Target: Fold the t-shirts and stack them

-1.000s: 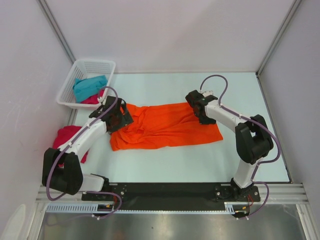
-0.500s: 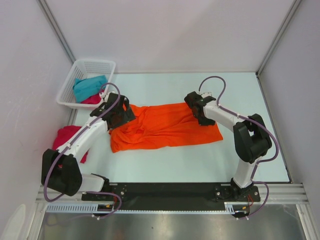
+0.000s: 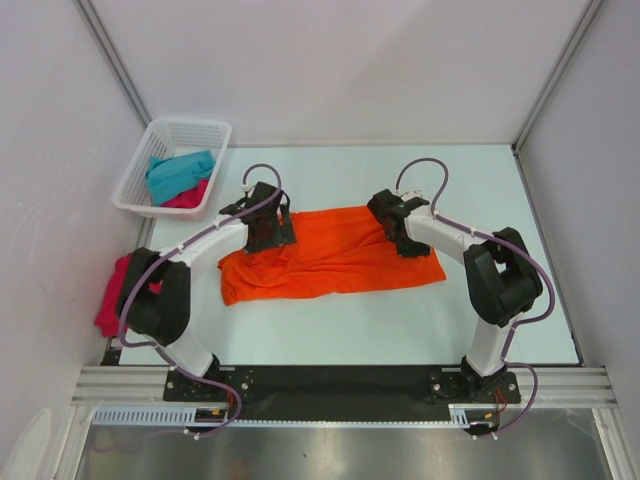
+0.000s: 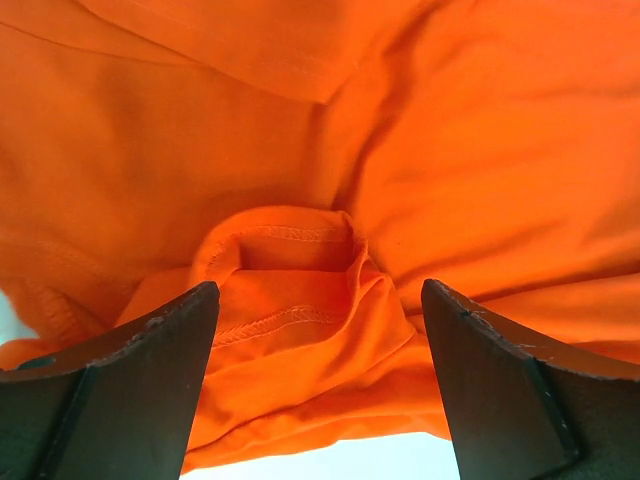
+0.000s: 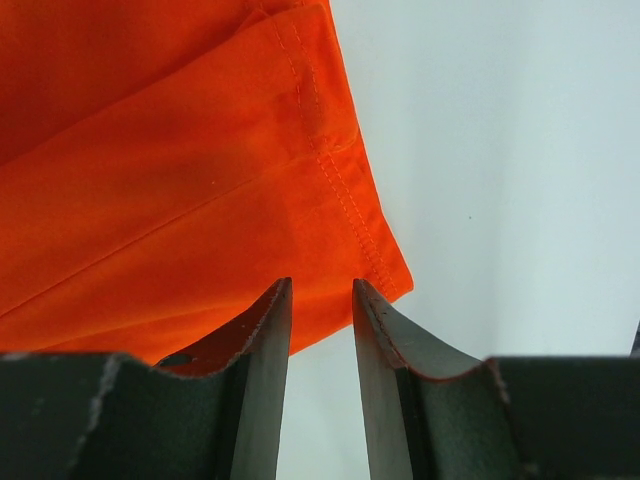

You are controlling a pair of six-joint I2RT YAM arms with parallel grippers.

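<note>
The orange t-shirt [image 3: 340, 255] is lying on the worktop [image 3: 400, 320], already folded lengthwise into a long strip. The left fingers [image 3: 270, 232] are gaping wide over a bunched sleeve or collar, and the right fingers [image 3: 400, 232] are hovering narrowly parted and empty at a hem corner, so both are probably needing to pinch cloth next. Four t-shirts are showing: this orange one, a teal t-shirt [image 3: 178, 172] and a pink t-shirt [image 3: 190, 198] in one basket [image 3: 185, 130] beyond the left fingers, and a second pink t-shirt [image 3: 112, 300] lying left of them.

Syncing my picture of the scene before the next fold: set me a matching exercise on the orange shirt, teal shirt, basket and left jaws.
1 orange t-shirt
2 teal t-shirt
3 basket
4 left gripper

A jaws wide open
B far-left corner
C folded lengthwise on the table
D lying in the basket

Pairs: 1-C, 2-D, 3-B, 4-A
</note>
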